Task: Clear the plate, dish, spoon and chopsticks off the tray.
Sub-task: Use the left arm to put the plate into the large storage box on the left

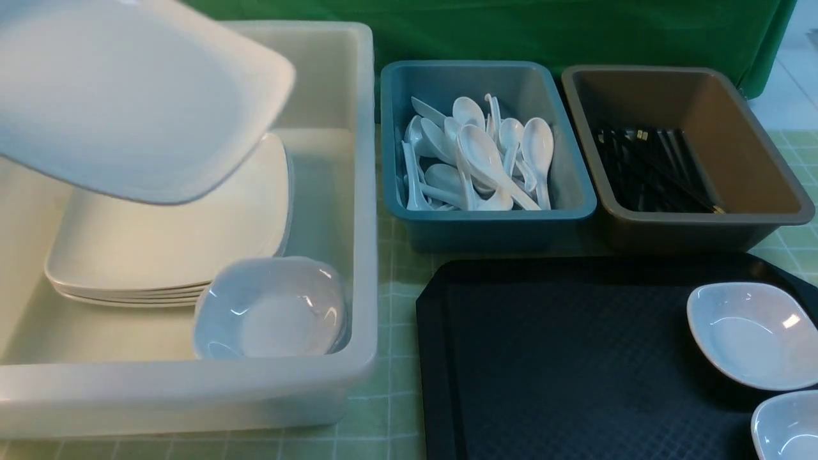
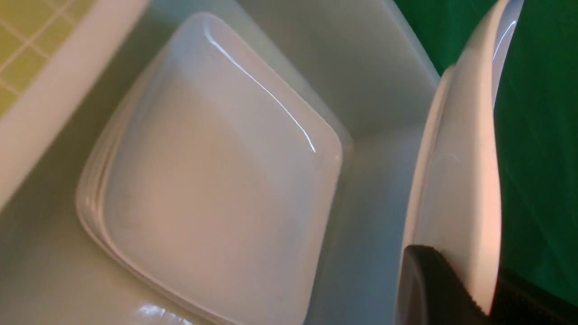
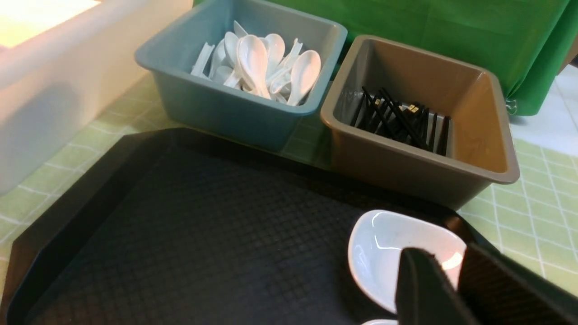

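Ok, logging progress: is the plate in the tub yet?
Not yet: the left hand holds the plate tilted above the tub, over the stacked plates.

table (image 1: 390, 409): green-checked cloth | 3 tubs, left to right: white tub (image 1: 361, 191), blue tub (image 1: 486, 233), brown tub (image 1: 677, 235) | tray (image 1: 562, 358): black, just nearer than blue and brown
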